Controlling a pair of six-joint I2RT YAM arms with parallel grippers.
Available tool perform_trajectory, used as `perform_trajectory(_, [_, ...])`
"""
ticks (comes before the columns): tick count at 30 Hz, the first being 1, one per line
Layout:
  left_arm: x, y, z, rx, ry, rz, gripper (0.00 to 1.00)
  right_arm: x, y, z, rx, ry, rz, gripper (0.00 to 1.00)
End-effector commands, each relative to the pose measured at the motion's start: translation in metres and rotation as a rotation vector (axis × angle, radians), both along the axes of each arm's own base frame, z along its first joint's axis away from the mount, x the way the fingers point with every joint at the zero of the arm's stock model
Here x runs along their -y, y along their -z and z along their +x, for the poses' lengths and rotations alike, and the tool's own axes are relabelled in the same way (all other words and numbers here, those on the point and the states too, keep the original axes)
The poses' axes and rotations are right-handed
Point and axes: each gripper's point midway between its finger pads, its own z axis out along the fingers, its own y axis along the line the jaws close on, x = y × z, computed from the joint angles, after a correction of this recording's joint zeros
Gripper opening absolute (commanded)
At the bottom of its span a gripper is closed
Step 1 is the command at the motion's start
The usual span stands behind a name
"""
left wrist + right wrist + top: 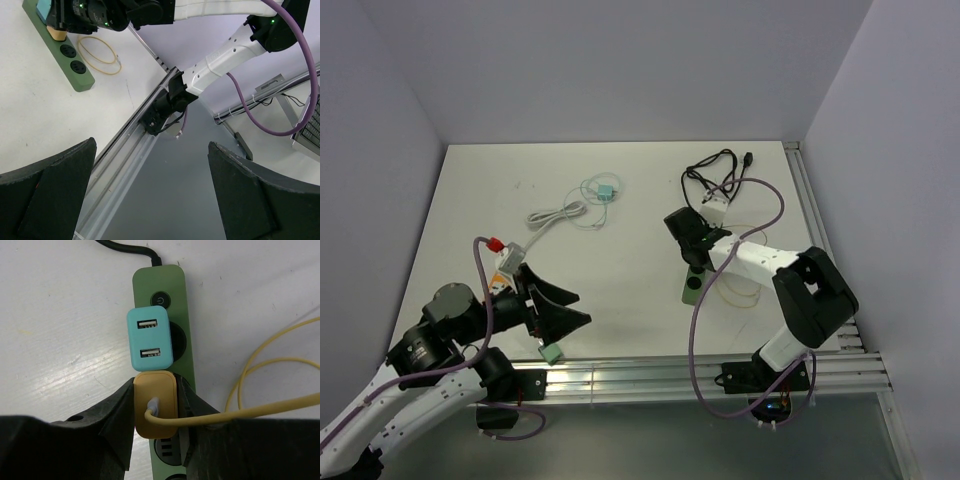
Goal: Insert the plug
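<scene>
- Top view: right gripper (696, 262) is down over the upper end of the green power strip (691, 290), right of table centre. The plug itself is hidden under the gripper here.
- Yellow cable (742, 292) loops on the table just right of the strip. A black cord (712, 168) is coiled toward the far edge.
- Left gripper (558, 312) is near the front left, well apart from the strip, jaws spread wide and empty.
- Left wrist view: the two dark fingers (50, 200) stand far apart with nothing between them. The table edge and rail are below.
- The strip lies at upper left, with the right gripper on it.
- Right wrist view: the right gripper is clamped on the orange plug (155, 405), one finger on each side.
- The plug sits over the strip, directly below a teal adapter (149, 338) and touching it.
- Cannot tell whether the plug is fully seated.
- The yellow cable leaves the plug's face to the right.
</scene>
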Motion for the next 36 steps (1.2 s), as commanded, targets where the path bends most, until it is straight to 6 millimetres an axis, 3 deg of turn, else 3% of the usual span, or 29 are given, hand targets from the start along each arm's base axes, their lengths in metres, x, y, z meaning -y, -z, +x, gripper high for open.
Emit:
perform_trajectory(1, [0.006, -0.004, 0.003, -0.001, 0.005, -0.024, 0.99, -0.004, 0.109, -0.092, -0.433, 0.029, 0.033, 0.0])
perform_trajectory(6, [0.009, 0.008, 0.01, -0.037, -0.017, 0.006, 0.99, -0.002, 0.108, -0.094, -0.424, 0.044, -0.021, 0.0])
perform_trajectory(13, [0.014, 0.01, 0.014, -0.055, -0.018, 0.011, 0.98, -0.007, 0.117, -0.102, -0.424, 0.031, 0.051, 0.0])
perform_trajectory(18, [0.016, 0.017, 0.017, -0.061, -0.025, 0.017, 0.98, -0.027, 0.075, -0.075, -0.279, -0.031, 0.155, 0.0])
perform_trajectory(21, [0.018, 0.026, 0.022, -0.076, -0.041, 0.028, 0.98, -0.036, 0.045, -0.06, -0.221, -0.067, 0.167, 0.21])
perform_trajectory(22, [0.02, 0.03, 0.024, -0.088, -0.043, 0.026, 0.98, -0.039, 0.038, -0.056, -0.206, -0.072, 0.174, 0.39])
perform_trajectory(24, [0.023, 0.04, 0.03, -0.114, -0.062, 0.036, 0.97, -0.039, 0.028, -0.055, -0.196, -0.078, 0.173, 0.52])
perform_trajectory(25, [0.03, 0.058, 0.041, -0.148, -0.092, 0.059, 0.95, -0.042, 0.017, -0.051, -0.189, -0.093, 0.174, 0.69])
perform_trajectory(32, [0.042, 0.096, 0.069, -0.163, -0.178, 0.126, 0.91, -0.045, -0.007, -0.054, -0.173, -0.121, 0.179, 0.85])
perform_trajectory(35, [0.054, 0.098, 0.08, -0.134, -0.208, 0.136, 0.92, -0.041, -0.013, -0.061, -0.188, -0.134, 0.17, 0.89])
perform_trajectory(36, [0.061, 0.09, 0.083, -0.105, -0.212, 0.111, 0.92, -0.038, -0.014, -0.065, -0.203, -0.128, 0.162, 0.9])
